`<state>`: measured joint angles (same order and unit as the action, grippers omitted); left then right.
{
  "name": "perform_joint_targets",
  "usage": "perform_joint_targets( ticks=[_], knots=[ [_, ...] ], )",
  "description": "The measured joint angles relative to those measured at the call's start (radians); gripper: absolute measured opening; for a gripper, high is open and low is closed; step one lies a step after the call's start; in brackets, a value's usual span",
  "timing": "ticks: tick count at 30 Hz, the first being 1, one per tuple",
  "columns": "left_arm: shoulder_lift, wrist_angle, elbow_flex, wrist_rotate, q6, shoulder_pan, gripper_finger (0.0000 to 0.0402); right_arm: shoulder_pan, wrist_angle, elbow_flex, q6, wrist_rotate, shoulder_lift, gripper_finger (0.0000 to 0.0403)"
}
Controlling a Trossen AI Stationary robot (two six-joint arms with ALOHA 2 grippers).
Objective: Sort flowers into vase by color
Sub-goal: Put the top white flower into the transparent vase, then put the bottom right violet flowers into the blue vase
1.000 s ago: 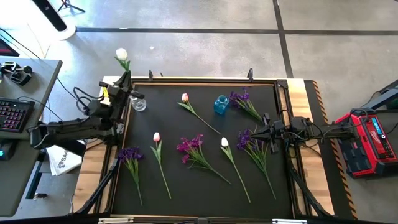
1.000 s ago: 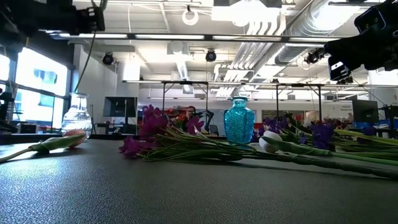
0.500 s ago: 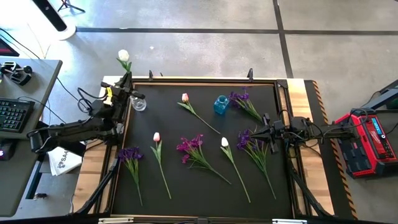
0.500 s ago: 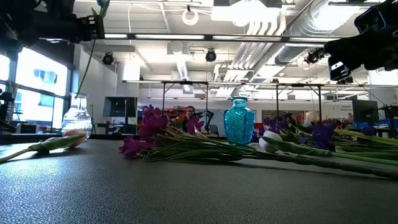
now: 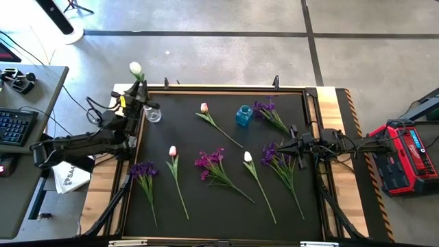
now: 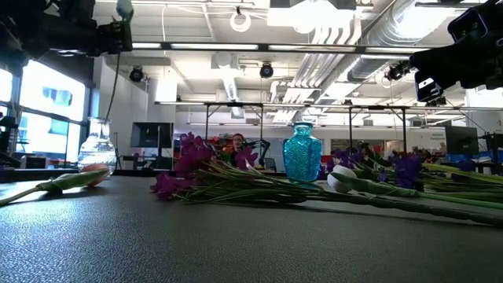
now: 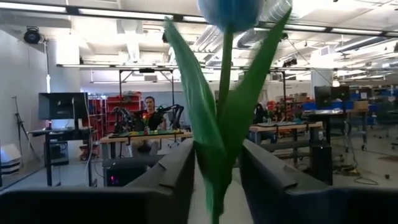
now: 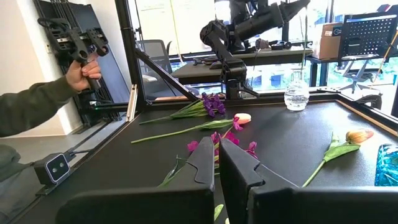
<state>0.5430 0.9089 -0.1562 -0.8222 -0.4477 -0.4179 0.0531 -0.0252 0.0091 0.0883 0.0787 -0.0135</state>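
Note:
A white tulip [image 5: 136,68] stands with its stem in the clear glass vase [image 5: 152,114] at the mat's far left corner. My left gripper [image 7: 216,149] is open around the stem and leaves [image 7: 217,124], above the vase. A blue vase [image 5: 243,115] stands far centre. Lying flat on the mat are two pink tulips [image 5: 204,108] [image 5: 172,151], a white tulip [image 5: 247,157] and purple or magenta bunches [image 5: 143,169] [image 5: 209,160] [image 5: 264,107] [image 5: 271,152]. My right gripper [image 5: 283,147] hangs shut above the right purple bunch. My left gripper has its fingers [image 7: 180,168] on either side of the white tulip's stem and leaves, pointing slightly upward. Whether a finger touches a leaf, I cannot tell. The tulip stands upright, its stem reaching down into the clear vase [image 6: 97,145].
The black mat sits in a raised frame [image 5: 226,89] on a wooden table. A keyboard desk [image 5: 14,127] stands at the left and a red device [image 5: 405,154] at the right. Beyond the table, a person's hand [image 8: 84,68] holds a controller.
The white tulip has sunk a little toward the clear vase. Its bud sits lower in the high view and now shows at the top of the low view, beside my left gripper.

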Motion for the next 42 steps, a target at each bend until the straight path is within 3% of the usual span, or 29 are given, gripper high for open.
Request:
perform_joint_targets(
  ticks=[9, 17, 25, 33, 42],
  knots=[
    [-0.001, 0.000, 0.000, -0.123, -0.039, 0.047, 0.0188, 0.000, 0.000, 0.000, 0.000, 0.000, 0.000, 0.0000],
    [-0.030, 0.000, -0.010, -0.271, -0.120, 0.137, 0.0212, 0.000, 0.000, 0.000, 0.000, 0.000, 0.000, 0.0000],
    [-0.031, -0.014, -0.123, -0.396, -0.268, 0.282, 0.0230, 0.000, 0.000, 0.000, 0.000, 0.000, 0.000, 0.0000],
    [0.023, -0.219, -0.232, -0.436, -0.232, 0.478, 0.0221, 0.000, 0.000, 0.000, 0.000, 0.000, 0.000, 0.0000],
    [0.327, -0.243, -0.306, -0.425, -0.215, 0.752, 0.0167, 0.000, 0.000, 0.000, 0.000, 0.000, 0.000, 0.0000]
  ],
)
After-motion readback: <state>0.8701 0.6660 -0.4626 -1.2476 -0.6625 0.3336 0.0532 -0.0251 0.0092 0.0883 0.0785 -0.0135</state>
